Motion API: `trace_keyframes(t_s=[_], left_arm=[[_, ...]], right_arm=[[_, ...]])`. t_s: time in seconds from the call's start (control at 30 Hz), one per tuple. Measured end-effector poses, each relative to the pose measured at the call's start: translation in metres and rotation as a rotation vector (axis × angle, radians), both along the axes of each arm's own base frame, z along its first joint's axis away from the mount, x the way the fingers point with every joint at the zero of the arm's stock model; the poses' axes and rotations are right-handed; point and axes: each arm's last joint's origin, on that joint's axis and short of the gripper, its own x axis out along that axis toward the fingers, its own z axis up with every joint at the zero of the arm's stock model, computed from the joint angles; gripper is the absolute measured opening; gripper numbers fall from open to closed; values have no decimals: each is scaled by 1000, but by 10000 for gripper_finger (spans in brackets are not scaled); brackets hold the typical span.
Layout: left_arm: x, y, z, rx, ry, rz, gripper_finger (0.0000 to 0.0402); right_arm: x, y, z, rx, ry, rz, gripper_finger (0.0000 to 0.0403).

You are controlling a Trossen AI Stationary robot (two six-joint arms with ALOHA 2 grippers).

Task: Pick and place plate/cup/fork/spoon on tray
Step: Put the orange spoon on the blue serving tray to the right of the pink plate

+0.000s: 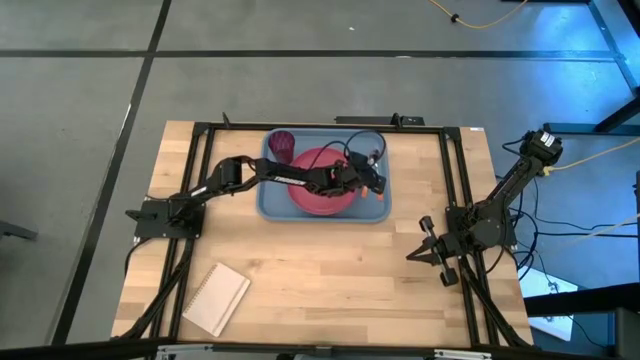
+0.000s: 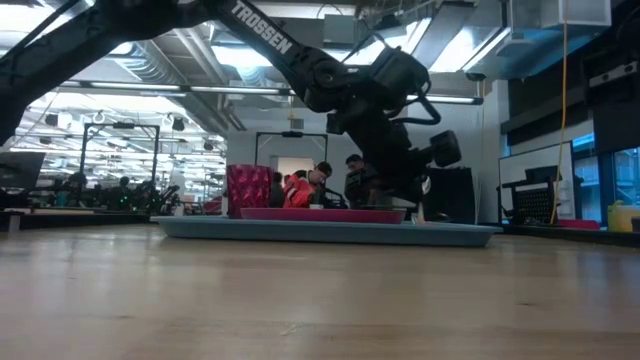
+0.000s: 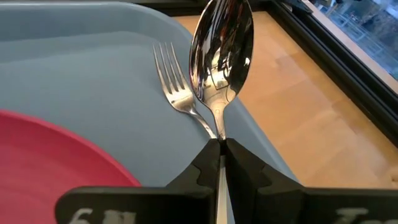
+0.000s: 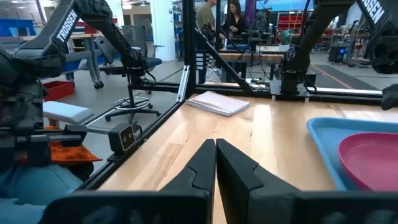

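Observation:
The light blue tray lies at the table's far middle, with the pink-red plate flat on it and the dark red cup upright in its far left corner. The fork lies on the tray floor beside the right rim. My left gripper is over the tray's right side, beside the plate, and is shut on the spoon. The left gripper also shows in the high view. My right gripper is shut and empty above the table's right part, in the high view. My left gripper pinches the spoon's thin neck just behind the bowl between its two fingers. The spoon lies along the fingers, and its handle runs back between them. The bowl sticks out ahead of the fingertips, over the tray's right rim. Whether it touches the tray, I cannot tell.
A white notebook lies at the table's near left. A black frame runs around the work area. Bare wood lies between the tray and the near edge. People show in the room behind in the low view.

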Motion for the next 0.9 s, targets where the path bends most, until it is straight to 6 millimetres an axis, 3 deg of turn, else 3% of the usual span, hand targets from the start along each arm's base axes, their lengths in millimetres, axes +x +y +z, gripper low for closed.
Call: trace_keyframes(t_s=[0.5, 0.9], left_arm=[[-1, 8, -1, -33, 9, -80, 12], [-1, 14, 1, -15, -13, -40, 12]], right_arm=[[0, 1, 0, 1, 1, 48, 19], [0, 1, 0, 1, 1, 50, 19]])
